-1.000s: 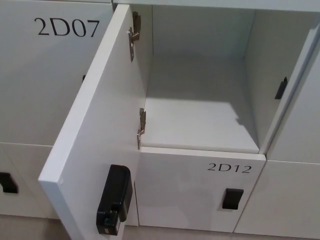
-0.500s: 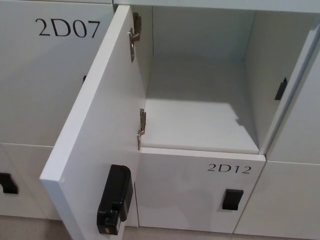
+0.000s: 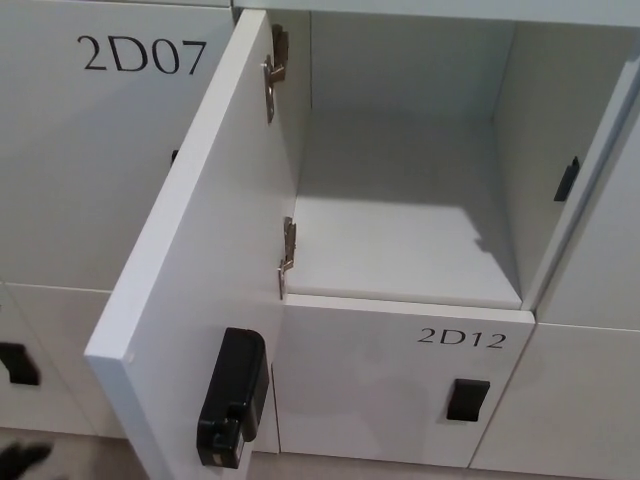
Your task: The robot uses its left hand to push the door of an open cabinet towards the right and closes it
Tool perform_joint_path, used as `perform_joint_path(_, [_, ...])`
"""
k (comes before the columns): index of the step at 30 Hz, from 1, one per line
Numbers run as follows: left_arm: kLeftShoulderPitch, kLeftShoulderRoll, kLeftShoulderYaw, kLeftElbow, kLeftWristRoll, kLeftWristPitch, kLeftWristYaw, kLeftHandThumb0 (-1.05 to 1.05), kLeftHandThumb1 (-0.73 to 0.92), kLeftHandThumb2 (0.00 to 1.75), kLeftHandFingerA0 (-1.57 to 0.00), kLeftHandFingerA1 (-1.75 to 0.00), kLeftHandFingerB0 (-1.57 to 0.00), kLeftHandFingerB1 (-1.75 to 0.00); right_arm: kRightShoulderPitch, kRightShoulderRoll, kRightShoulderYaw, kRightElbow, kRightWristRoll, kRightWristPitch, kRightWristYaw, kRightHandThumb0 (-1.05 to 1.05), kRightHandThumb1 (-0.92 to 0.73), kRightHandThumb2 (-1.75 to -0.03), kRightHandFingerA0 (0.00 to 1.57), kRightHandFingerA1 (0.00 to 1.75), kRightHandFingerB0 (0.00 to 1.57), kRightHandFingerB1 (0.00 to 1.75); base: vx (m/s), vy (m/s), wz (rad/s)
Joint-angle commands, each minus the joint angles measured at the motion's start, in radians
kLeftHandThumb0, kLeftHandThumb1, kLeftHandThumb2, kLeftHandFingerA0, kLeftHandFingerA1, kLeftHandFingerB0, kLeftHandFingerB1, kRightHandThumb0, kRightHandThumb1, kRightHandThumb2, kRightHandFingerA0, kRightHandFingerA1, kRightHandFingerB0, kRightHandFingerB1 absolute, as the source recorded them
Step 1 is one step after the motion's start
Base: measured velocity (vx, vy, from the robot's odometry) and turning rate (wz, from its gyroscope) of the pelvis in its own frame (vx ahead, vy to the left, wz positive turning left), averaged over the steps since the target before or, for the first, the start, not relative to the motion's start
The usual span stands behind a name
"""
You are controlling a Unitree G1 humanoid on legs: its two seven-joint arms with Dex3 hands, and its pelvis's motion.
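The white cabinet door (image 3: pixel 200 260) stands wide open, swung out toward me from two metal hinges (image 3: pixel 286 255) on the compartment's left side. A black lock box (image 3: pixel 232 400) sits on its inner face near the free edge. The open compartment (image 3: pixel 400 215) behind it holds nothing. A small black catch (image 3: pixel 567 180) is on its right wall. A dark blurred shape at the bottom left corner looks like my left hand (image 3: pixel 22 458), below and left of the door's outer side. My right hand does not show.
Shut white locker doors surround the opening: 2D07 (image 3: pixel 143 55) to the left and 2D12 (image 3: pixel 390 385) below, which has a black handle (image 3: pixel 467 399). Another black handle (image 3: pixel 15 364) shows at the left edge.
The whole picture has shifted slightly right, so the camera moved. A dark blurred shape has come in at the bottom left corner. The door stands at the same angle.
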Motion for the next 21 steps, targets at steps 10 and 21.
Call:
perform_joint_path(10, [-0.341,-0.119,-0.218,-0.617,0.21,0.219,-0.093,-0.66,0.9,0.67,-0.35,-0.35,-0.28,-0.31,-0.007,-0.014,0.011,0.014,-0.011,0.062,-0.023,-0.5,-0.82,-0.65,0.49,0.4,0.42,0.36,0.0,0.0,0.0])
perform_joint_path(21, [-0.453,-0.3,-0.456,-0.758,0.385,0.349,-0.103,-0.66,0.83,0.68,-0.44,-0.38,-0.31,-0.32,-0.002,-0.026,0.035,0.006,-0.027,0.065,-0.025,-0.49,-0.84,-0.65,0.46,0.4,0.38,0.36,0.01,0.003,0.05])
